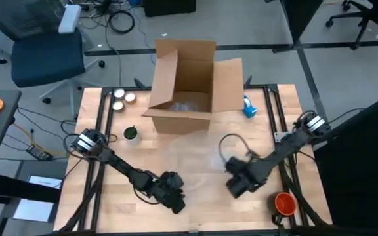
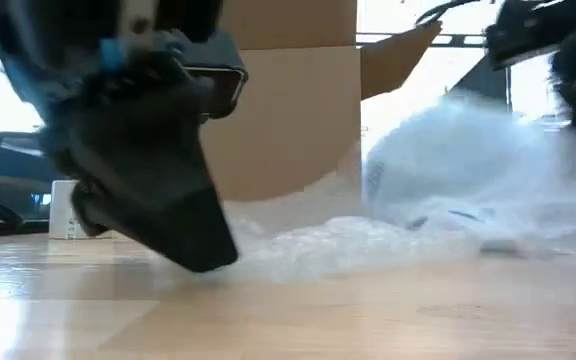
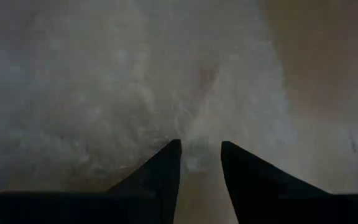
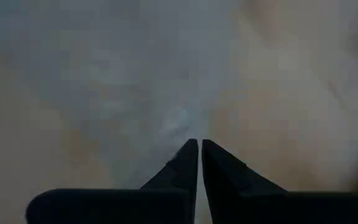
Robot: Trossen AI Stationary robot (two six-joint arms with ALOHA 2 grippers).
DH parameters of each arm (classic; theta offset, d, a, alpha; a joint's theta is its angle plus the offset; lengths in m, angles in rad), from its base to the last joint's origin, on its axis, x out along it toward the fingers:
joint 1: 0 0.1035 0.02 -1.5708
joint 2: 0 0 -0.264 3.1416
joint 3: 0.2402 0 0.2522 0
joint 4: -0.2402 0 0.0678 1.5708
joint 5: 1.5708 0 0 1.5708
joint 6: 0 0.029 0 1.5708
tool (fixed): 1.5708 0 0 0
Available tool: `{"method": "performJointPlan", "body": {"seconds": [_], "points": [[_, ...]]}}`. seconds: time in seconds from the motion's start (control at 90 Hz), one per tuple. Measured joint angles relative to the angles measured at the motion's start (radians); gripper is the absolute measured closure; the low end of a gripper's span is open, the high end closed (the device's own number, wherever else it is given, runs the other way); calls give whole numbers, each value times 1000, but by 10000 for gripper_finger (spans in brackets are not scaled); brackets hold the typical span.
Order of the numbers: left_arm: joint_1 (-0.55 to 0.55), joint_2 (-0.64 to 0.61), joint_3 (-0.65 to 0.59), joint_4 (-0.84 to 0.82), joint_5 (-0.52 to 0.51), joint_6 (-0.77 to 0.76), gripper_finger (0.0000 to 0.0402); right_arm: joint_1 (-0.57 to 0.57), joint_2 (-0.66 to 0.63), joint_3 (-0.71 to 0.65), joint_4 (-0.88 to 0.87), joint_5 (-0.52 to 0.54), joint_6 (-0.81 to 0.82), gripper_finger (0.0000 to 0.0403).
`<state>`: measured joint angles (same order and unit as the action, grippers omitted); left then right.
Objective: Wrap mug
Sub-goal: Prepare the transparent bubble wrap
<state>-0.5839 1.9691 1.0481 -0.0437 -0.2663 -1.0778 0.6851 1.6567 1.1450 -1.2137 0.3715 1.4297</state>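
A clear sheet of bubble wrap point(image 2: 388, 235) lies on the wooden table in front of the cardboard box. Its right part point(image 2: 468, 160) is raised into a mound. My right gripper point(image 1: 233, 185) is shut on the wrap there. My left gripper point(image 1: 176, 202) is low over the table at the wrap's near left edge, slightly open point(image 3: 201, 152), with wrap just ahead of its fingertips. I cannot tell whether it touches the wrap. An orange mug point(image 1: 285, 203) stands on the table near the front right corner, beside my right gripper and clear of the wrap. My right gripper pinches the bubble wrap's right part point(image 4: 179, 124) between its two fingers, which are nearly closed. The fingers slant down from the table's right side. The held part is lifted off the table as a mound point(image 2: 448, 140), and the rest of the sheet lies flat on the wood.
An open cardboard box point(image 1: 186, 92) stands at the back centre. A small green-filled cup point(image 1: 130, 134) and three small round pieces point(image 1: 120, 98) are at the back left. A blue object point(image 1: 249, 108) is right of the box. Bare wood lies along the front edge.
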Motion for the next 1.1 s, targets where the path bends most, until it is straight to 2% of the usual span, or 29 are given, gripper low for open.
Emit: {"method": "performJointPlan", "body": {"seconds": [0.067, 0.156, 0.256, 0.3, 0.411, 0.478, 0.533, 0.633, 0.722, 0.778, 0.878, 0.911, 0.978, 1.1], "points": [[-5, -1, 0, -10, 16, 0, 296, 50, -31, 0, -25, 11, 90, 403], [-12, -4, 1, -30, 57, 0, 296, 116, -71, 0, 33, 65, 120, 403], [-14, -16, 1, -38, 195, 14, 296, 170, -112, 0, 152, 158, 88, 403], [-18, -25, 0, -44, 265, 42, 296, 188, -130, 0, 213, 205, 50, 403], [-39, -80, -5, -84, 317, 83, 296, 210, -163, 0, 403, 285, -93, 403], [-52, -124, -11, -148, 332, 92, 296, 204, -168, 0, 545, 281, -205, 403], [-64, -162, -14, -179, 327, 91, 296, 197, -169, 0, 667, 227, -301, 403], [-76, -242, -8, -202, 271, 115, 296, 175, -146, 1, 893, 113, -454, 403], [-80, -278, -7, -202, 144, 167, 296, 146, -92, 1, 1063, 5, -552, 403], [-82, -282, -9, -185, -9, 213, 296, 118, -45, 2, 1149, -87, -559, 403], [-82, -262, -6, -88, -355, 229, 296, 63, 51, 1, 1223, -245, -513, 403], [-82, -243, -6, -68, -420, 230, 296, 44, 76, 2, 1208, -273, -514, 403], [-84, -193, -9, -48, -437, 250, 296, 12, 114, 25, 1093, -276, -528, 403], [-78, -132, -7, -57, -347, 255, 296, -25, 126, 90, 769, -185, -479, 403]]}}
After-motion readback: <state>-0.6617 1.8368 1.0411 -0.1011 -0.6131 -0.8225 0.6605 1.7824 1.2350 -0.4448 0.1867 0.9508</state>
